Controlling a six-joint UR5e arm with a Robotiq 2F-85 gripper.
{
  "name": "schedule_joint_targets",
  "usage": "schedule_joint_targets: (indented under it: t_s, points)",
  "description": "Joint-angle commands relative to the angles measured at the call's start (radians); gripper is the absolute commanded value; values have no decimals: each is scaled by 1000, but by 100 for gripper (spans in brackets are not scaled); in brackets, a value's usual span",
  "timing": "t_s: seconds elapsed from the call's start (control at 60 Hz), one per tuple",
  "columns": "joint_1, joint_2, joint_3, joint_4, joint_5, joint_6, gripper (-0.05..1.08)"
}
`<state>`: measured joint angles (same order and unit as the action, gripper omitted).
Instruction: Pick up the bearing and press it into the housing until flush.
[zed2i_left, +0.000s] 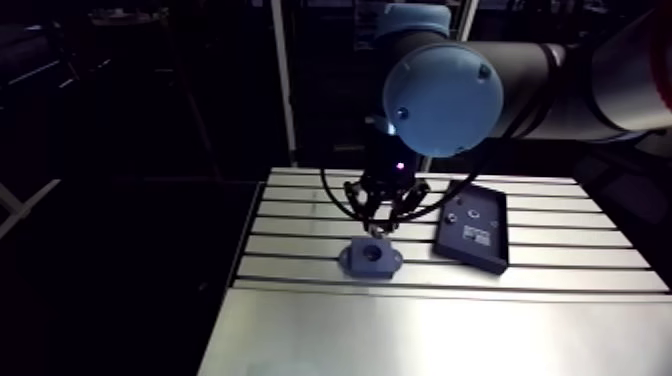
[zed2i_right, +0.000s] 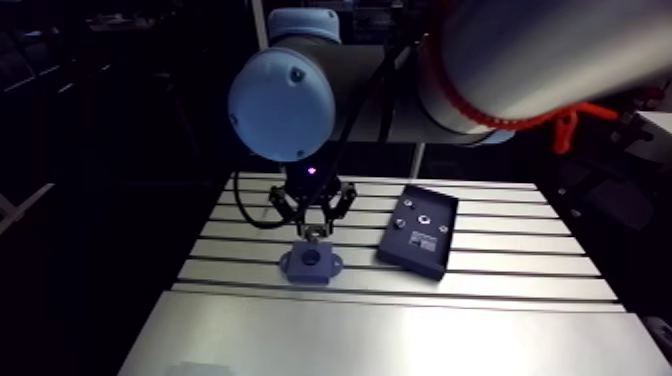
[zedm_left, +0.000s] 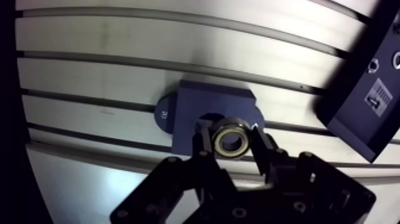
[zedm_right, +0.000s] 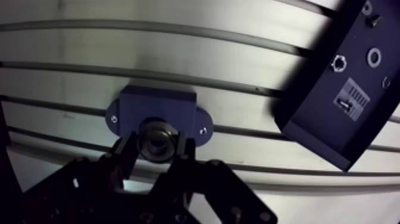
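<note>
**Bearing held in the gripper, just over the housing**

The arm view shows most of the slotted aluminium table (zed2i_left: 420, 330). The arm's light-blue joint cap (zed2i_left: 443, 98) fills the upper part of that view. The wrist view shows only a strip of the table, but it gives details that the arm view does not give.

A dark rectangular tray (zed2i_left: 492, 215) lies on the table, to the side of the gripper and apart from the housing. In the arm view its content is only a few pale dots. In the wrist view one can see a white label (zedm_right: 350, 98) and some small ring-shaped parts (zedm_right: 374, 57) in it. One end of the tray is cut off by the edge of that view.

The dark blue housing (zed2i_left: 370, 257) sits on the table directly under the gripper (zedm_right: 156, 149). In the arm view its round bore (zed2i_left: 372, 253) shows as a dark hole. In the wrist view the bearing covers most of the bore, and in one eye only a dark part of it shows beside a finger.

In the arm view the gripper is small and dark, and its fingers cannot be read there. In the wrist view the two fingers (zedm_left: 203, 143) stand a little apart and are clamped on the bearing (zedm_left: 231, 139), a metal ring with a pale inner face, pressed between them. The bearing is just over the bore of the housing. Whether it already touches the housing, I cannot tell.
</note>
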<state>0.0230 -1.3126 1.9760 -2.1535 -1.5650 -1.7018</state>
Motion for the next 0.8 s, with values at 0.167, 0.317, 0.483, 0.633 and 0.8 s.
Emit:
schedule_joint_targets:
  t_s: [0.167, 0.317, 0.483, 0.633, 0.8]
  points:
    - [23, 11, 10, -10, 1, 1, 68]
    - [25, 20, 16, -16, 0, 1, 68]
    - [26, 28, 16, -18, 0, 1, 68]
    - [29, 34, 16, -20, 0, 0, 68]
    - [29, 45, 16, -20, 0, -5, 68]
